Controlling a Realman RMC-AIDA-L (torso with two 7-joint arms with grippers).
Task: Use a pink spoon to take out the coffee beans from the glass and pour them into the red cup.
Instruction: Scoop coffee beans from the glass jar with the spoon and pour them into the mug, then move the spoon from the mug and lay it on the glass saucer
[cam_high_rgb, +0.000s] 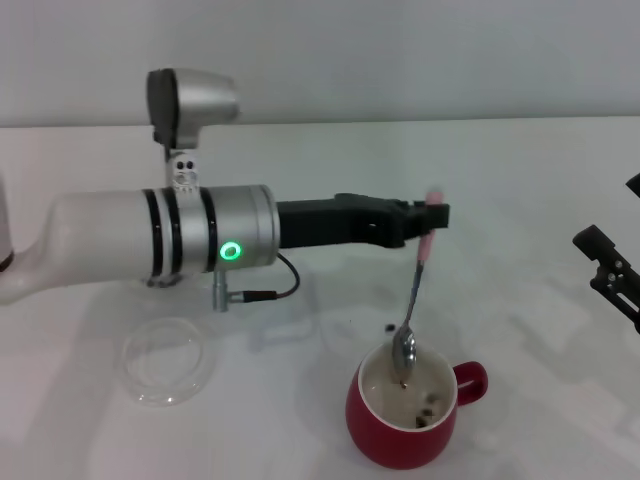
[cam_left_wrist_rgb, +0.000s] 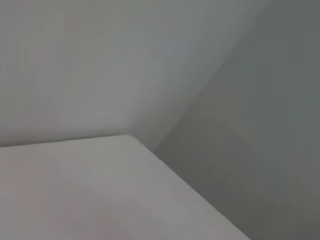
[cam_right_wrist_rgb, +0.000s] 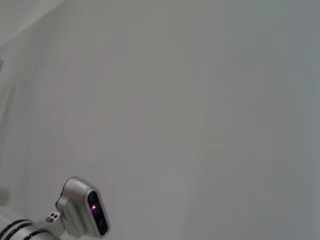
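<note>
My left gripper (cam_high_rgb: 430, 225) reaches across the table in the head view and is shut on the pink spoon (cam_high_rgb: 415, 290) by its pink handle. The spoon hangs down steeply, its metal bowl tipped over the mouth of the red cup (cam_high_rgb: 410, 415). A few coffee beans (cam_high_rgb: 426, 412) lie inside the cup on its cream bottom, and one bean (cam_high_rgb: 389, 327) lies on the table just behind the cup. The glass dish is in view. My right gripper (cam_high_rgb: 612, 270) is parked at the right edge of the table.
A flat shallow clear glass dish (cam_high_rgb: 168, 360) lies on the white table (cam_high_rgb: 520, 180) at the front left, under my left arm. The left wrist view shows only bare table and wall. The right wrist view shows the wall and my left arm's wrist camera (cam_right_wrist_rgb: 82, 207).
</note>
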